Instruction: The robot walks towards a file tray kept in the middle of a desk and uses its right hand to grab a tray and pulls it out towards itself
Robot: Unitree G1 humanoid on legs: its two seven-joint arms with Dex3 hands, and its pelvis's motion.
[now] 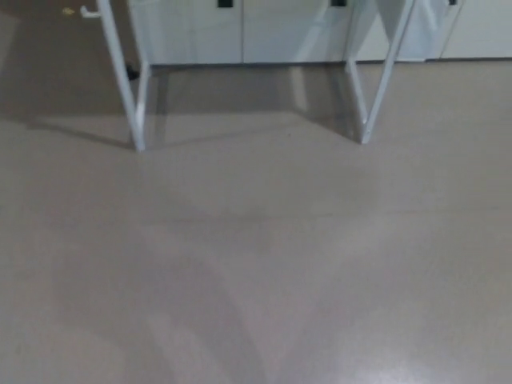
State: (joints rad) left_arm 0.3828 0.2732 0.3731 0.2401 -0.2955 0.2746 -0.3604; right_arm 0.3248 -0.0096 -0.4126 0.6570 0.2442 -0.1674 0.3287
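Floor point(256, 280) fills nearly the whole frame, a smooth grey-beige surface with soft, dim shadows spreading across the lower left and centre and a faint pale sheen at the lower right edge. Neither of the robot's hands shows anywhere in the head view, so whether their fingers are spread or pressed together cannot be told. Farther up, two white metal desk legs stand on the floor: the left leg frame point(138, 120) meets the ground in the upper left of the frame, its bars slanting upward and out past the top edge, and the right leg frame point(366, 112) touches down in the upper right of centre, its bars likewise rising out of the picture. Darker shadow lies on the floor between and behind the two frames. Beyond them, along the top of the frame, runs a row of pale cabinet doors point(240, 32) with small dark handles at the very top edge. The desk's top and the file tray lie outside the picture, above its upper edge.
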